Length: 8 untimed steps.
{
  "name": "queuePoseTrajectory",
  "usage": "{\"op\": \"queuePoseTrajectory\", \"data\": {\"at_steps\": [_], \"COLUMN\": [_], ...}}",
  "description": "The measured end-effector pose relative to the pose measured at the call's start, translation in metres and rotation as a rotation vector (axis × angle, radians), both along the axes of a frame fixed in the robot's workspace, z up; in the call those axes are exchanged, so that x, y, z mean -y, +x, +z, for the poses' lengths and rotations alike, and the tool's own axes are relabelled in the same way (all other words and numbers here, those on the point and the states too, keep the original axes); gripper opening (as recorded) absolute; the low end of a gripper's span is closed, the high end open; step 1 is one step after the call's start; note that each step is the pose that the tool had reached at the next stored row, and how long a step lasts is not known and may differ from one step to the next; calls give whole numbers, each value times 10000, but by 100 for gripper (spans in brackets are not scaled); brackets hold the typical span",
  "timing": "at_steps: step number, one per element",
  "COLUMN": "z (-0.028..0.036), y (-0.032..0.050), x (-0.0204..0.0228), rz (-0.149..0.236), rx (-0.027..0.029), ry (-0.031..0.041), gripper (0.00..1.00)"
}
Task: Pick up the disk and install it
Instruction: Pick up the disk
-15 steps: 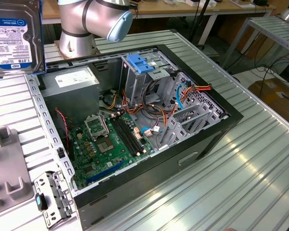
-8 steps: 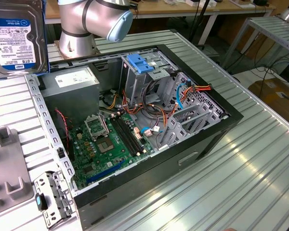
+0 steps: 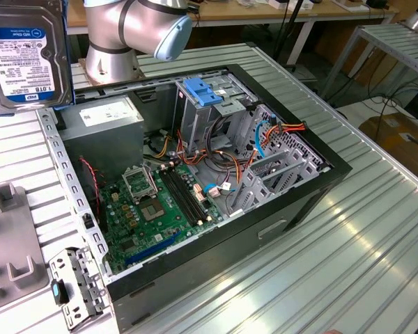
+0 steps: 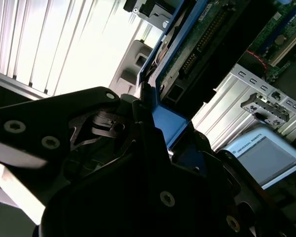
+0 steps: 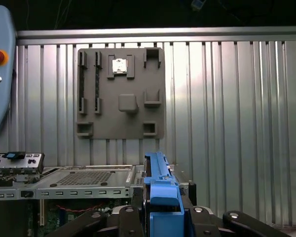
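At the exterior view's left the disk rides high, clear of the case, the tool clamped on its blue rails. Rightward sits the cage: squaring the disk to it looks key.

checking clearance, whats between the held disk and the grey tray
Bare ribbed table, seen in the first wrist view, lies between the grey tray and the disk that the gripper holds.

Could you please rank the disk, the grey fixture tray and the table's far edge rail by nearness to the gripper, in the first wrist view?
1. The disk, clamped in the gripper.
2. The grey fixture tray, further out.
3. The table's far edge rail, beyond the tray.
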<state>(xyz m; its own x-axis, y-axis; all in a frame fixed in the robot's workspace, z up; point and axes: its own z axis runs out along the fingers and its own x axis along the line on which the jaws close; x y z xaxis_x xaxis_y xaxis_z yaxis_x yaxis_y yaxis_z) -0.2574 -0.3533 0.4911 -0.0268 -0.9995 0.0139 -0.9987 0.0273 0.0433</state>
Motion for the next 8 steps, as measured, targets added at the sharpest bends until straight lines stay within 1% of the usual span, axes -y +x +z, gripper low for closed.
{"op": "queuePoseTrajectory", "data": {"at_steps": [1,2,3,4,8], "z": [-1,-2,-4,-4,-4], "y": [0,0,0,0,0], "x": [0,1,1,1,1], "rz": [1,1,0,0,0], "rx": [6,24,53,83,92], "ry": [-63,-111,-159,-182,-181], "gripper": [37,37,37,37,37]}}
